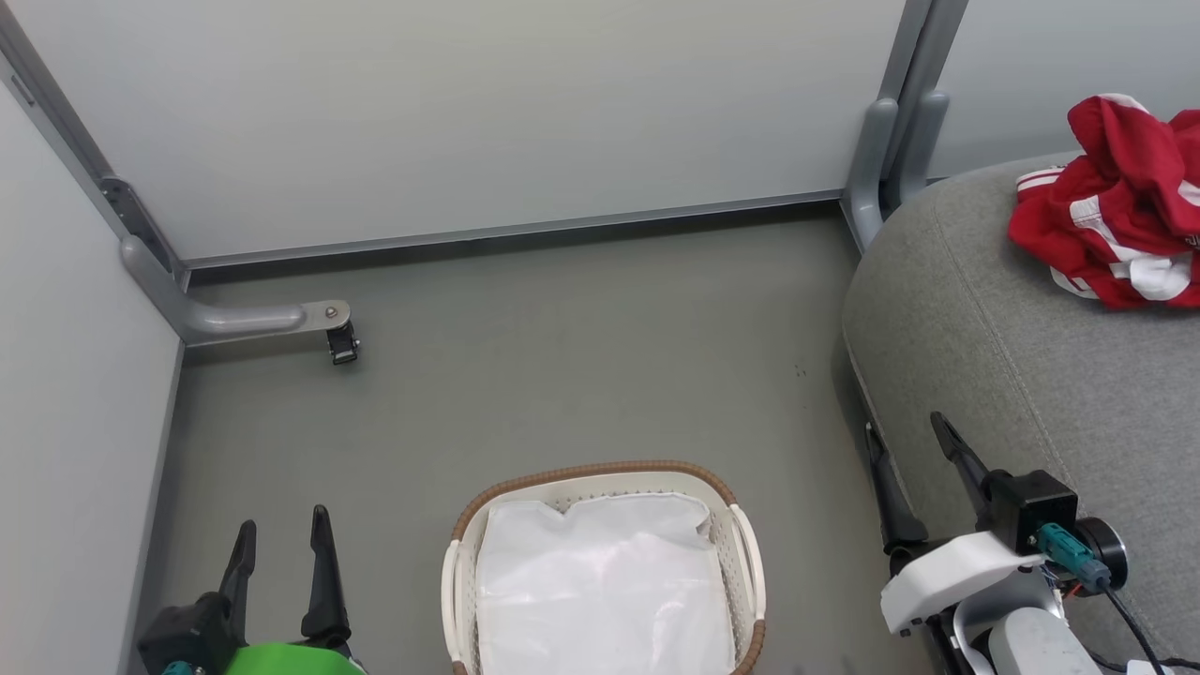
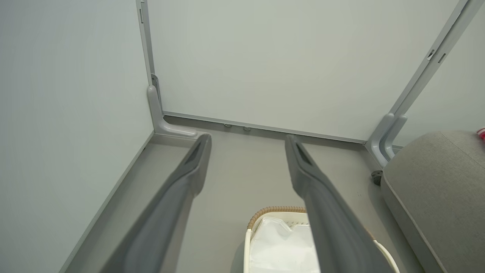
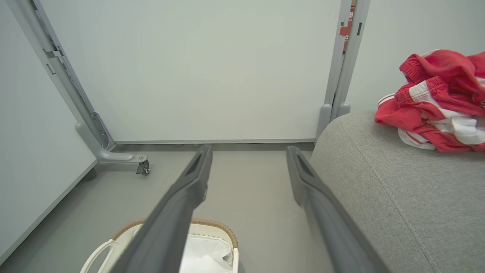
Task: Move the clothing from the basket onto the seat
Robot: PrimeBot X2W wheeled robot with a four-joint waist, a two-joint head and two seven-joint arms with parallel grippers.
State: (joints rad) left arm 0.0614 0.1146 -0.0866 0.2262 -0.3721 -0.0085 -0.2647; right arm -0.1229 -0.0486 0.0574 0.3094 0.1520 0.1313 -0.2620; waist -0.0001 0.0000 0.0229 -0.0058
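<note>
The left gripper (image 1: 284, 518) and right gripper (image 1: 905, 424) gape wide, holding nothing; a careless pinch of the white cloth (image 1: 600, 581) could lift the light basket (image 1: 600, 466) too.

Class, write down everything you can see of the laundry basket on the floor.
The basket is small, oval, white perforated plastic, with a brown woven rim and a white loop handle on each side. It stands upright on the grey floor, left of the seat and apart from it. White fabric lies inside, filling most of it. Its near end is cut off by the head view's edge.
</note>
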